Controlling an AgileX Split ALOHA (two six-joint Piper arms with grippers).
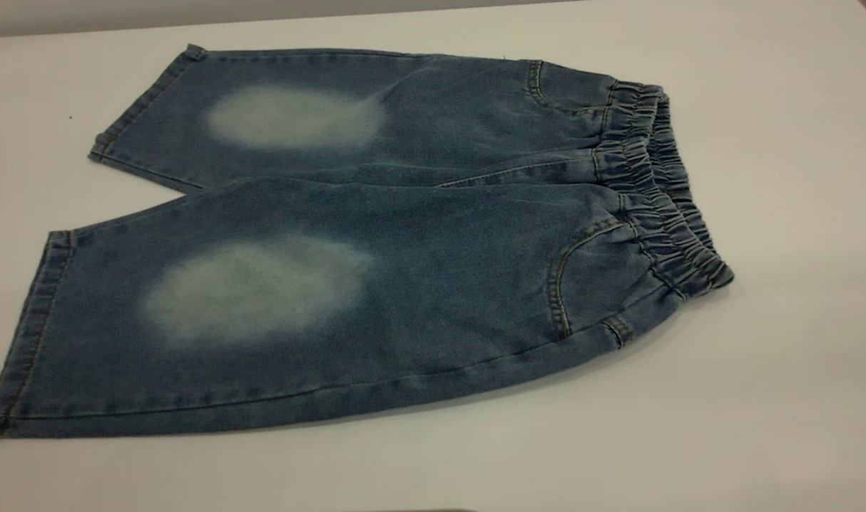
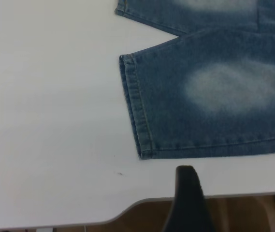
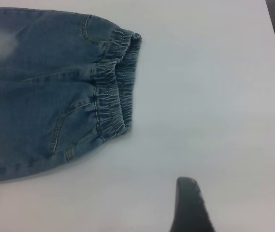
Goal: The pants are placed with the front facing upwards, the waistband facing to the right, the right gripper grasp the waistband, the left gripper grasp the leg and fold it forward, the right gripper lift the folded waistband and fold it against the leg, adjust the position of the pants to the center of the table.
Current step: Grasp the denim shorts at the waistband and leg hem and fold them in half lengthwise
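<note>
The pants [image 1: 376,242] lie flat and unfolded, front up, on the white tabletop [image 1: 795,213], waistband [image 1: 660,192] toward its right edge. No readable writing anywhere. Each wrist view shows one dark fingertip, left gripper [image 2: 188,198] off the hem, right gripper [image 3: 188,205] off the waistband; I cannot tell how their jaws stand.

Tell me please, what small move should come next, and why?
Probably the right gripper should move toward the gathered elastic denim waistband and close on it. The small blue denim pants lie flat and unfolded on the white table, front up, and the right wrist view shows bare table between the finger and the band.
</note>
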